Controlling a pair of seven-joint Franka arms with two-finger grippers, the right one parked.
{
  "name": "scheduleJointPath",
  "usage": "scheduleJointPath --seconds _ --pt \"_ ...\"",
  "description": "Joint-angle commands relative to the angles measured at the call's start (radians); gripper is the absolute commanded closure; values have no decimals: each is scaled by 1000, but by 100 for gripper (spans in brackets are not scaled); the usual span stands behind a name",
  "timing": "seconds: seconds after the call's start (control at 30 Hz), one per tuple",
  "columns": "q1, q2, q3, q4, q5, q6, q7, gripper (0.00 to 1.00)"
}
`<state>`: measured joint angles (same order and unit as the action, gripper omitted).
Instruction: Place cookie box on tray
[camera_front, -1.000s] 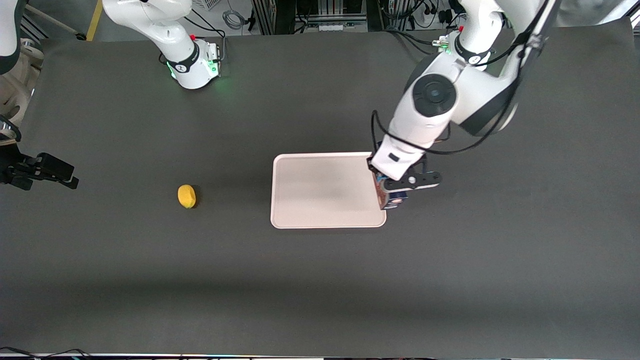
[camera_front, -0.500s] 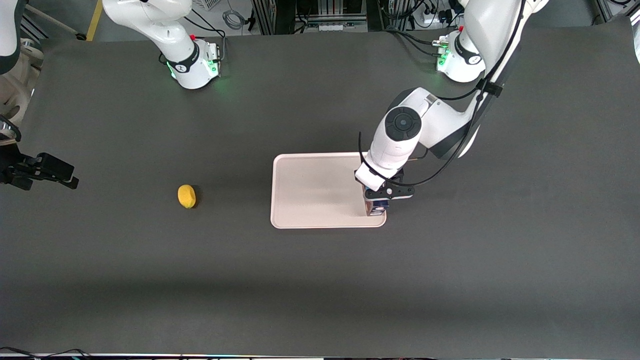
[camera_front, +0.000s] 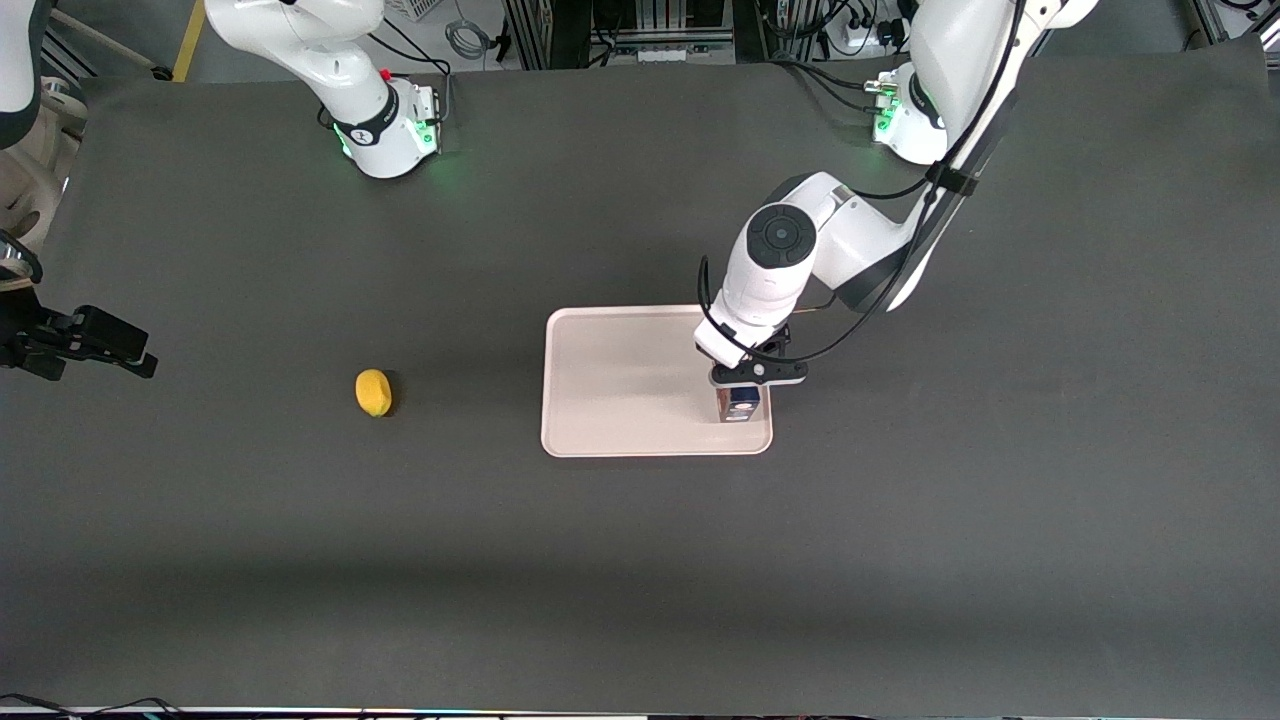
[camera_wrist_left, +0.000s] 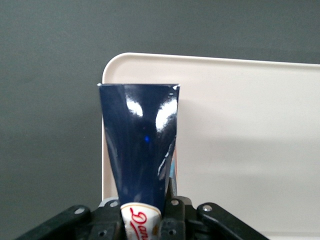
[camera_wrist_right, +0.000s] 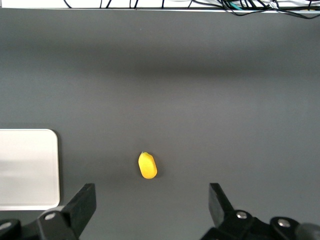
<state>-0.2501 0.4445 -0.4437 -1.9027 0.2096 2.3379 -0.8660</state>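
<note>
The hand (camera_front: 742, 385) is clenched on the cookie box (camera_front: 741, 405), holding it upright over the tray (camera_front: 620, 385), near the tray's corner closest to the working arm. Looks like the set-down step: next, lower until it rests, then let go.

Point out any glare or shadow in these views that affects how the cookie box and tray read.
Left wrist view: two bright glare patches on the glossy cookie box, held in the gripper; a soft grey band shades the tray. Front view: the arm's faint shadow dims the tray beside the box.
</note>
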Motion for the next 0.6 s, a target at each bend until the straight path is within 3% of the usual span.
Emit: scheduleJointPath --seconds 0.0,0.13,0.4,0.57 --pt "-11 16 2 -22 65 35 -71 74" --pt "-11 29 2 -24 114 52 -119 74" --pt "-11 36 2 -22 116 55 -122 68" --pt "-11 40 2 -22 116 57 -122 49"
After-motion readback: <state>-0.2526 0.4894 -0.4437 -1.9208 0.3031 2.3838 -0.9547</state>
